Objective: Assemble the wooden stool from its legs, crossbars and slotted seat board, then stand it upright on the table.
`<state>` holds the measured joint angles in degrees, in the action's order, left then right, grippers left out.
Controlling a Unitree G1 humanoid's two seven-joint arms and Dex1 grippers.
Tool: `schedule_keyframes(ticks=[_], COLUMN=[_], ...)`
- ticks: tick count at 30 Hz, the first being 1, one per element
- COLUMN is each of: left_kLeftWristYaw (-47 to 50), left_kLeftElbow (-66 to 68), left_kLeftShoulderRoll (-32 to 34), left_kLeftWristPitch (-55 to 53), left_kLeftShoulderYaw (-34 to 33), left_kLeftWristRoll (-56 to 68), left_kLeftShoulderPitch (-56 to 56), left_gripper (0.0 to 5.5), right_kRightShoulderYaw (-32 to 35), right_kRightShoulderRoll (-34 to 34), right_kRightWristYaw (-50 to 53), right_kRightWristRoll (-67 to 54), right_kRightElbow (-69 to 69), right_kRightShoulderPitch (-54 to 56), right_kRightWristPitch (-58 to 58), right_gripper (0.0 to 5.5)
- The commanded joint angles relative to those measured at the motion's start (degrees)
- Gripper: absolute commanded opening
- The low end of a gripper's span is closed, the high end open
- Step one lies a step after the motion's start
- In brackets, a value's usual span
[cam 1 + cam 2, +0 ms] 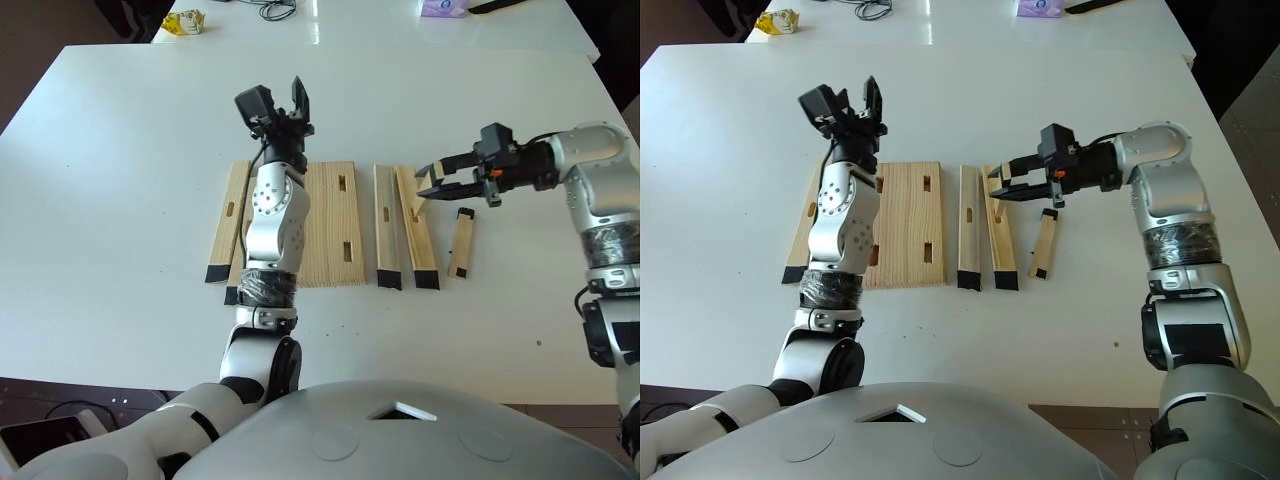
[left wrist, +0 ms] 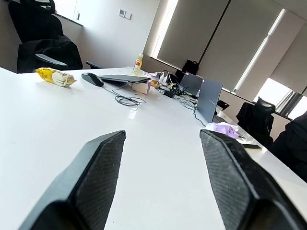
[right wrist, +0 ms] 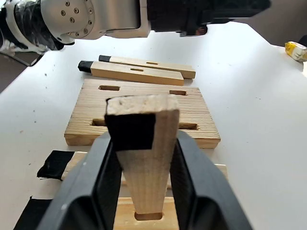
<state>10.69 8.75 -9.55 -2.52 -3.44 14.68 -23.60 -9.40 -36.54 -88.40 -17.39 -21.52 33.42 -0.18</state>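
Left arm (image 1: 275, 205) stands upright over the seat board's (image 1: 335, 225) left half, screening the left-hand legs (image 1: 228, 222). Right gripper (image 1: 425, 182), clamped on a wooden piece (image 3: 144, 153), hangs over the right-hand legs (image 1: 386, 230). Only narrow gaps between the pieces. Broad bare tabletop (image 1: 120, 150) far, left and near.

The white counter (image 1: 120, 150) bears a slotted seat board (image 1: 332, 222). A leg (image 1: 228, 222) lies at its 9 o'clock, a crossbar (image 1: 462, 246) at 3 o'clock.

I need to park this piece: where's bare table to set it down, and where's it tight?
Bare table lies right of the short bar, also left of the left legs and beyond the seat board. Crowded: from the seat board to the short bar, where the right legs lie close by the right gripper.
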Motion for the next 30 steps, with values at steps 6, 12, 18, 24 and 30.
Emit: schedule_keyframes(ticks=[6,12,18,24,30], left_kLeftWristYaw=[-0.5,-1.5,-1.1,-1.1,-1.4], left_kLeftElbow=[-0.2,-1.4,-2.1,-2.5,-3.1], left_kLeftShoulderRoll=[-2.5,-2.7,-2.8,-2.9,-2.9], left_kLeftWristPitch=[-0.2,-0.8,-1.0,-1.3,-1.6], left_kLeftShoulderYaw=[1.3,2.0,1.9,2.1,2.5], left_kLeftWristRoll=[0.2,0.6,0.2,0.3,0.2], left_kLeftShoulderPitch=[1.3,2.2,2.5,2.7,2.9], left_gripper=[2.88,2.88,2.88,2.88,2.88], right_kRightShoulderYaw=[-0.7,-0.2,-0.6,-0.3,-0.3], right_kRightShoulderRoll=[1.1,-0.4,-0.3,-0.1,0.0], right_kRightWristYaw=[-1.0,-2.4,-3.1,-2.5,-2.6], right_kRightWristRoll=[2.5,2.5,2.9,3.4,3.2], right_kRightElbow=[-4.1,-5.5,-6.3,-6.9,-6.7], right_kRightShoulderPitch=[2.4,3.2,3.1,2.5,2.5], right_kRightWristPitch=[-6.0,-5.8,-5.4,-5.6,-5.2], right_gripper=[1.32,1.32,1.32,1.32,1.32])
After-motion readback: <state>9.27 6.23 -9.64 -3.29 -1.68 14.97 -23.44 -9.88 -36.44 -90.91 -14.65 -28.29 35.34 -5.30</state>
